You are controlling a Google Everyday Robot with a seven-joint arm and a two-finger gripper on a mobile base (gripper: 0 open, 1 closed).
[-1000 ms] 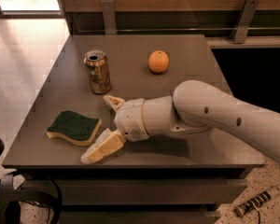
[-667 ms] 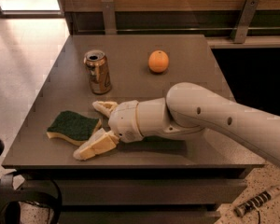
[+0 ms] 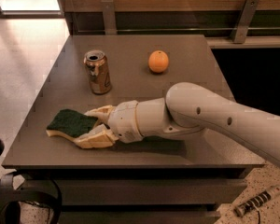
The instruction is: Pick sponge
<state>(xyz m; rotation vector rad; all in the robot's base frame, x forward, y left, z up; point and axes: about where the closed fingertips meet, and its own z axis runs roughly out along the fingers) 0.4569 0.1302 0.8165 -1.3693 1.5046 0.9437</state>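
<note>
Well, moved left since a second ago. Was hanging with the gripper (image 3: 84,127) just right of the sponge (image 3: 71,122), jaws spread wide above bare worktop (image 3: 186,69). Now got the jaws closing around the right end of the sponge, one on the far side, one along the near edge. Seems to be touching that near edge. In contact on the far side too. Clamping down, gripping the sponge.

As for the sponge: lying flat at the front-left of the worktop, green side up, yellow foam peeking out underneath. Same spot as before, no shift.

Counting up now:
- one sponge
- one can (image 3: 97,72), upright, behind the sponge toward the back-left
- one orange (image 3: 158,61), off to the right of the can and well apart from it
- one gripper on one white arm (image 3: 210,115), reaching in from the right

Also spotted one power strip (image 3: 256,202) down on the floor, bottom right. Can and orange: no change from earlier.
</note>
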